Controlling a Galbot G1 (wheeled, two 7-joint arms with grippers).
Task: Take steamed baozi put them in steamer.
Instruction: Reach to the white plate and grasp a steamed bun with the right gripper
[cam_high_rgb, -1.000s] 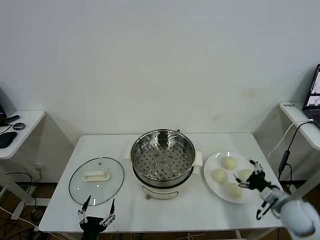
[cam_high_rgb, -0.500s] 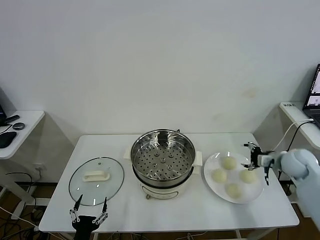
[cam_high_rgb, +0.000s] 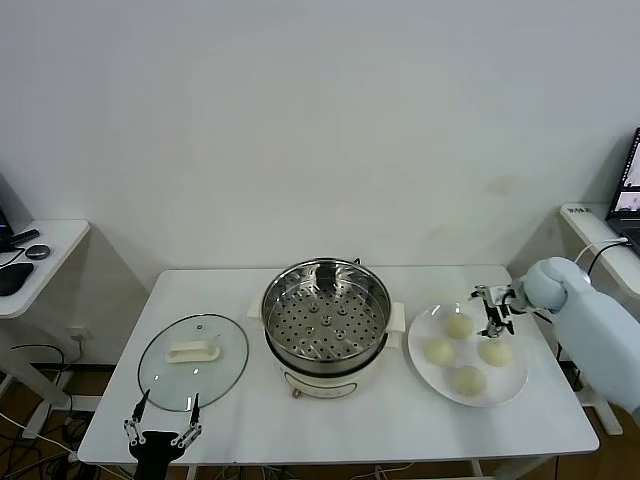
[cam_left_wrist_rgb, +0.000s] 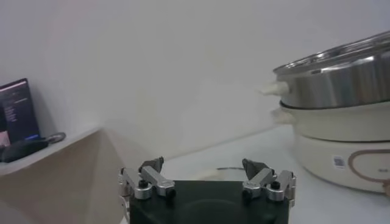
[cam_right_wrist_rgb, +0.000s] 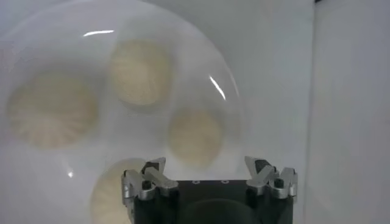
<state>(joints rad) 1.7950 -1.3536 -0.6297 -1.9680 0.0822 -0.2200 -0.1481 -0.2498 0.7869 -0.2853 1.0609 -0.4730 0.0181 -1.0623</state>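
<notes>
Several cream-white steamed baozi (cam_high_rgb: 438, 351) lie on a flat white plate (cam_high_rgb: 424, 330) at the table's right. The steamer (cam_high_rgb: 326, 320), a shiny steel pot with a perforated tray on a cream base, stands at the table's middle with nothing inside. My right gripper (cam_high_rgb: 492, 308) hovers open over the far side of the plate, close to the farthest bun (cam_high_rgb: 458, 326). In the right wrist view the baozi (cam_right_wrist_rgb: 195, 135) lie beneath the open right gripper (cam_right_wrist_rgb: 207, 165), which holds nothing. My left gripper (cam_high_rgb: 160, 430) hangs open at the table's front left edge.
A round glass lid (cam_high_rgb: 193, 361) with a white handle lies flat to the left of the steamer. The left wrist view shows the steamer's side (cam_left_wrist_rgb: 341, 67) beyond the left gripper (cam_left_wrist_rgb: 204, 165). Side desks stand at both sides of the table.
My right arm has swung from the plate's front right, round its right side, to its far side. The left gripper has drifted left along the front edge.
</notes>
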